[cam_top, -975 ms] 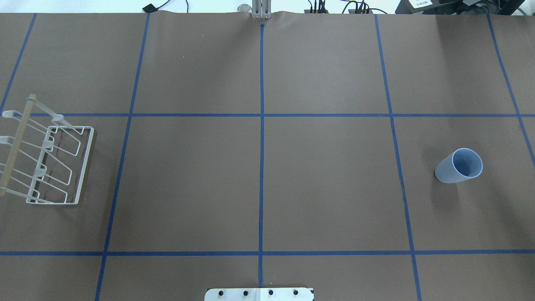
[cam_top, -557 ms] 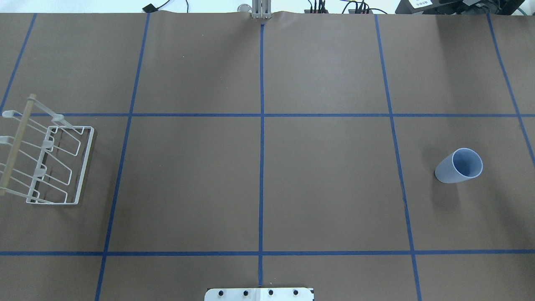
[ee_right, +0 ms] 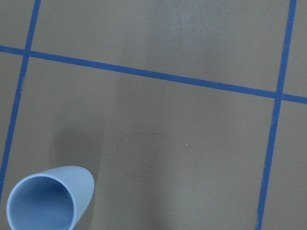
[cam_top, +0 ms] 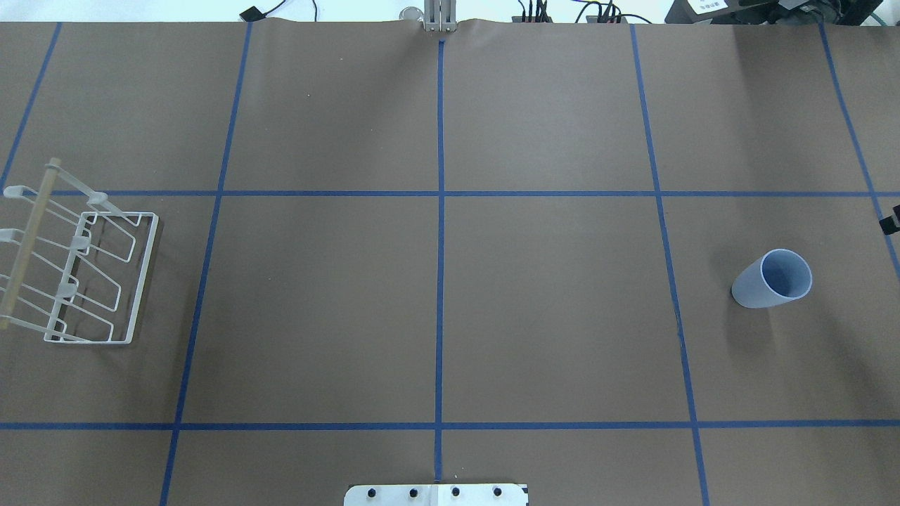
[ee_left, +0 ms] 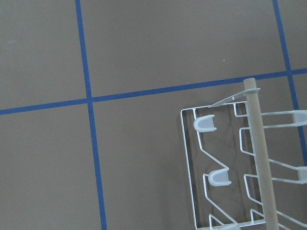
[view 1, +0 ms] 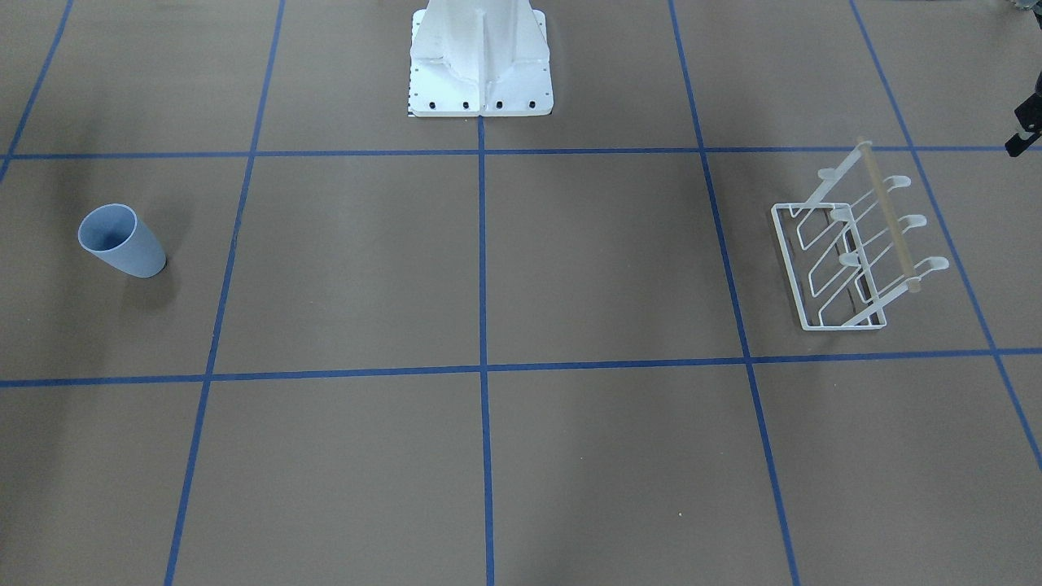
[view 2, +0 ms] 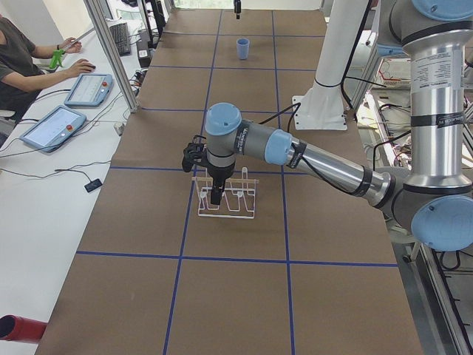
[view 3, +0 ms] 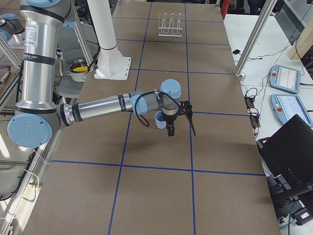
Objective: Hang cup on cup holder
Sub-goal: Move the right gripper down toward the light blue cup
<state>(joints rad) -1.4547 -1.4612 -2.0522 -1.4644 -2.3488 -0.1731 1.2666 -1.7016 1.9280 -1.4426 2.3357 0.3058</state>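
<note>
The light-blue cup stands upright, mouth up, on the right side of the table; it also shows in the front view and at the lower left of the right wrist view. The white wire cup holder stands at the far left, its prongs bare, and shows in the left wrist view. My left gripper hangs over the holder. My right gripper hangs just beside the cup. Only a dark sliver of it shows overhead. I cannot tell whether either gripper is open or shut.
The robot's white base plate sits at the near middle edge. Blue tape lines grid the brown table cover. A person with tablets sits beyond the table's far side.
A dark part of my right gripper has come into the overhead view's right edge, above the cup. The cup and the holder have not moved.
</note>
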